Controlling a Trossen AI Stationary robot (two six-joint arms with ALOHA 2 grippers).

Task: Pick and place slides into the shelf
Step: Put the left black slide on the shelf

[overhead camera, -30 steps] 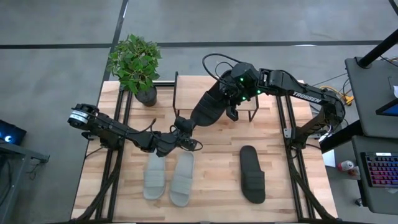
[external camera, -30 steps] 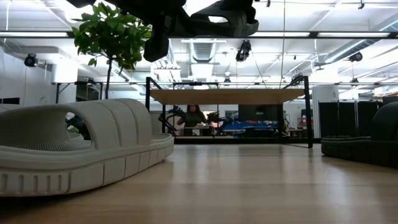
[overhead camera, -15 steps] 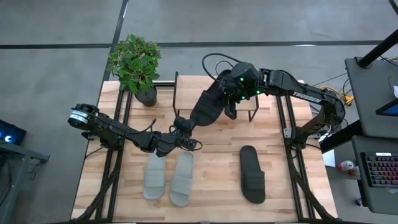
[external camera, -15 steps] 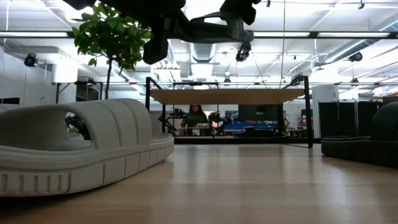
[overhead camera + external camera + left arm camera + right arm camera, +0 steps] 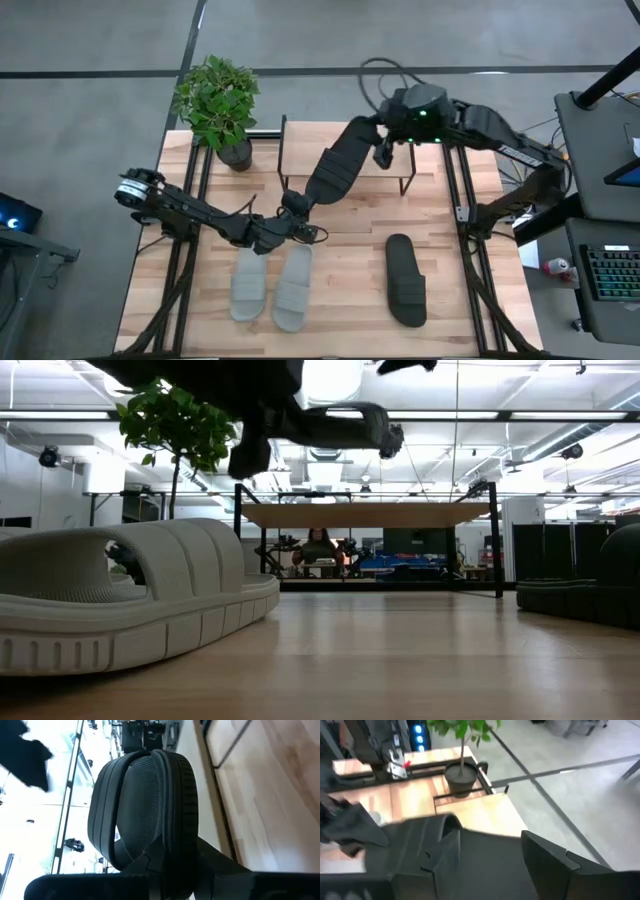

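Your left gripper point(image 5: 292, 205) clamps a black slide point(image 5: 337, 172) by its toe, raised aslant over the shelf point(image 5: 345, 150) at the table's far edge; your right gripper point(image 5: 383, 152), fingers parted, sits beside its heel.

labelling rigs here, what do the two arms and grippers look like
Both arms are dark and slim. The left arm ends at a round silver-ringed base joint; thin black cables trail at the left gripper. The right arm carries white lettering, a looping black cable and green lights near the right gripper.
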